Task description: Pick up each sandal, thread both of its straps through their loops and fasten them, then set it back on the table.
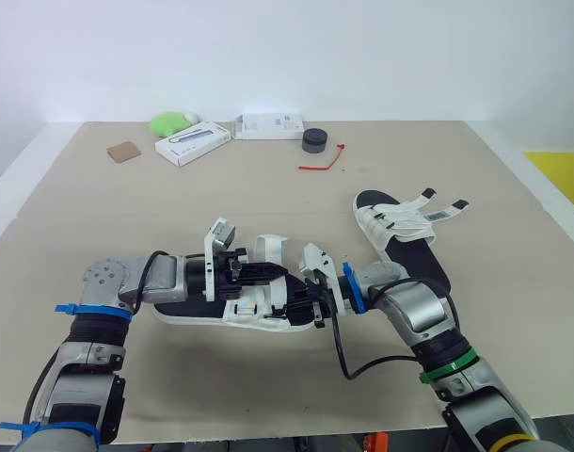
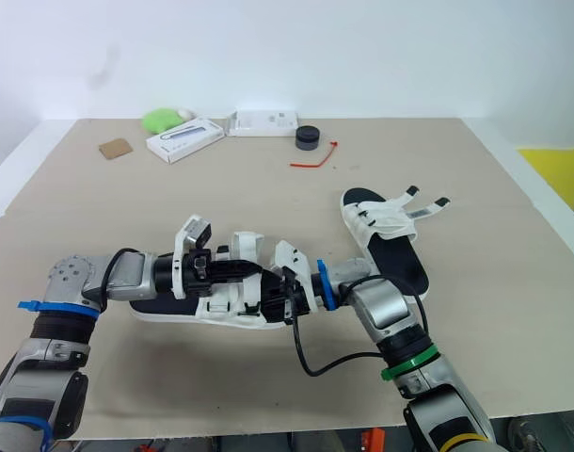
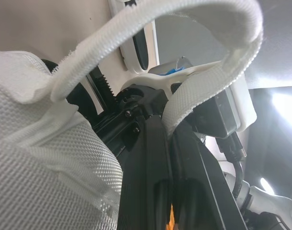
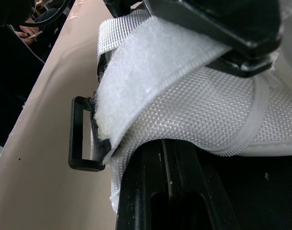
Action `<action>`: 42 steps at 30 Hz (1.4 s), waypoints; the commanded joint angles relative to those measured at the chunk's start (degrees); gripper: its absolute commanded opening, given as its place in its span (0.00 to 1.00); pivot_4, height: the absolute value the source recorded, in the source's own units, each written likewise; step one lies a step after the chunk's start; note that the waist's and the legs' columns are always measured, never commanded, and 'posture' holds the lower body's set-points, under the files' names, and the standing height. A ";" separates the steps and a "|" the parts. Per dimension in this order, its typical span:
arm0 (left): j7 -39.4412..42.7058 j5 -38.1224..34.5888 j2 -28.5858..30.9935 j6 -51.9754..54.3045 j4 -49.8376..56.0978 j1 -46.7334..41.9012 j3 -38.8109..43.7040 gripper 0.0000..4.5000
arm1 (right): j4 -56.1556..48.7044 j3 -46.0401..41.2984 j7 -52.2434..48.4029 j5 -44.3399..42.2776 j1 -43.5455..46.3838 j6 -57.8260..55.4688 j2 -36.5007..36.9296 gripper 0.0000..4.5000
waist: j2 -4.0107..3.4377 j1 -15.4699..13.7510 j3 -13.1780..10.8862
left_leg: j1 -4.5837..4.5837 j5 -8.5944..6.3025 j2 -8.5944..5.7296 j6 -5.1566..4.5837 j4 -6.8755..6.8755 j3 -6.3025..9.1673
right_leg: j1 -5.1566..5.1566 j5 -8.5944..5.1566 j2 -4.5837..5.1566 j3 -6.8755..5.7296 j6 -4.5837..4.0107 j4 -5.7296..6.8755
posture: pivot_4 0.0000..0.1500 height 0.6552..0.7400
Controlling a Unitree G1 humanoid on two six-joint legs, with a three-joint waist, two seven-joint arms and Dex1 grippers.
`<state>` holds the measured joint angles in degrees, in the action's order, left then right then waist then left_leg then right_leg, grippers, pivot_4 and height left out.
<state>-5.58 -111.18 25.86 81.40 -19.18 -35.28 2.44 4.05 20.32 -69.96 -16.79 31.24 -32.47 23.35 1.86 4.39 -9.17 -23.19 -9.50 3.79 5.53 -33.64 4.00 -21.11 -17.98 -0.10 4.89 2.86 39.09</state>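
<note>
A white-strapped sandal with a black sole (image 1: 198,306) lies near the table's front, between my two grippers. My left gripper (image 1: 271,272) reaches over it from the left, shut on a white strap (image 3: 184,103) that arches up in a loop. From the right, my right gripper (image 1: 303,299) meets the sandal, its fingers (image 4: 155,191) shut on the white mesh upper (image 4: 203,115) beside a black plastic loop (image 4: 83,139). The second sandal (image 1: 400,235) lies to the right on the table, its straps (image 1: 442,207) loose and splayed.
At the table's back edge are a green object (image 1: 169,122), two white boxes (image 1: 193,143) (image 1: 268,125), a black round lid (image 1: 314,139), a red tie (image 1: 323,162) and a brown coaster (image 1: 123,151). A black cable (image 1: 362,363) hangs from my right wrist.
</note>
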 commanded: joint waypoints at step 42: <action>5.56 5.31 7.05 2.34 7.45 2.24 -8.15 0.01 | 3.22 3.45 2.26 2.78 -2.82 -1.92 -0.45 0.00 | 0.04 0.22 -0.01 | -0.02 0.01 0.00 0.14 0.21 -0.01 | -0.14 -0.05 -0.01 0.03 -0.08 -0.07 | 1.00 1.00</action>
<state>-0.70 -110.15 31.93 81.45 -14.85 -34.33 -3.62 3.47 20.35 -69.97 -16.79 30.87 -32.47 23.03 1.91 4.61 -9.18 -23.21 -9.50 3.79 5.69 -33.40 3.99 -21.26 -18.04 -0.10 4.93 2.77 39.02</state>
